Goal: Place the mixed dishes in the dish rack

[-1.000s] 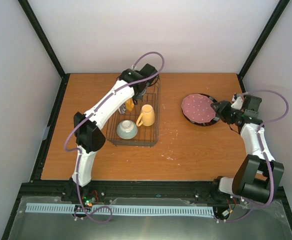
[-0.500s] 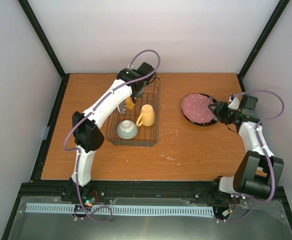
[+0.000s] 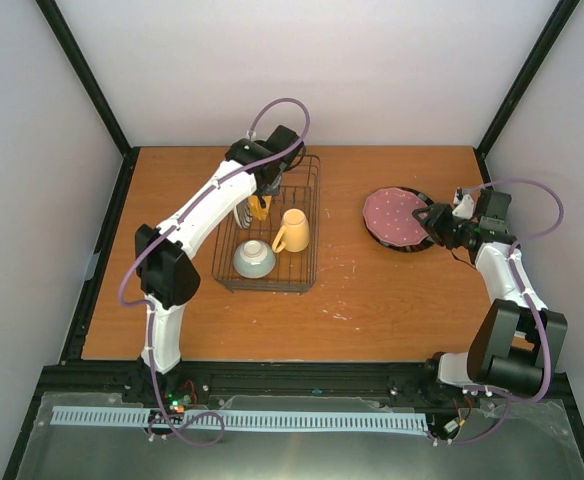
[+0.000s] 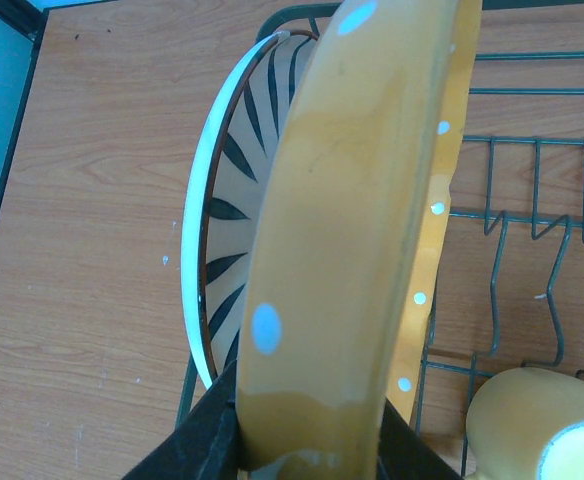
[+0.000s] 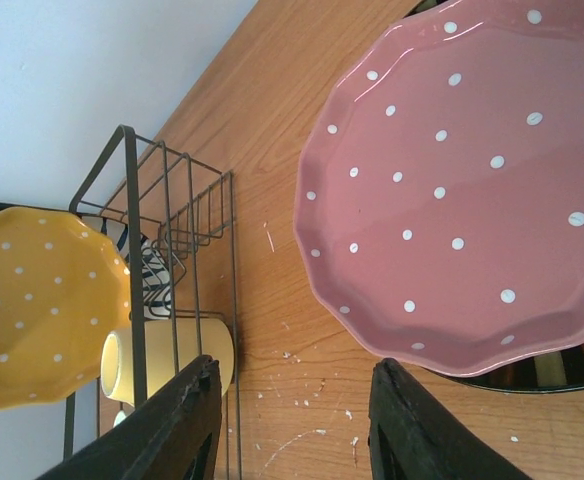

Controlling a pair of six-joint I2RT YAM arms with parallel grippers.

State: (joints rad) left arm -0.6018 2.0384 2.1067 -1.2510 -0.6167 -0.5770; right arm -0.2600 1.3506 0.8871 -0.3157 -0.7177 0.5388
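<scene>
The dark wire dish rack (image 3: pixel 268 288) stands left of centre. My left gripper (image 3: pixel 260 200) is shut on the orange-yellow scalloped plate (image 4: pixel 362 230) and holds it upright on edge in the rack's far end, next to the upright striped plate (image 4: pixel 234 200). The yellow mug (image 3: pixel 294 230) and the pale blue-green bowl (image 3: pixel 254 259) sit in the rack. The pink dotted plate (image 3: pixel 396 216) lies on the dark-rimmed plate (image 5: pixel 562 372) at the right. My right gripper (image 3: pixel 434 221) is open and empty, just beside the pink plate's right edge (image 5: pixel 462 190).
The rack (image 5: pixel 132 220), the orange-yellow plate (image 5: pixel 42 300) and the mug (image 5: pixel 172 360) also show in the right wrist view. Bare wooden table (image 3: pixel 372 300) lies between the rack and the plates. Black frame posts stand at the table's back corners.
My left arm has shifted a little to the left with the orange-yellow plate still in its grip. My right wrist has edged slightly left toward the pink plate.
</scene>
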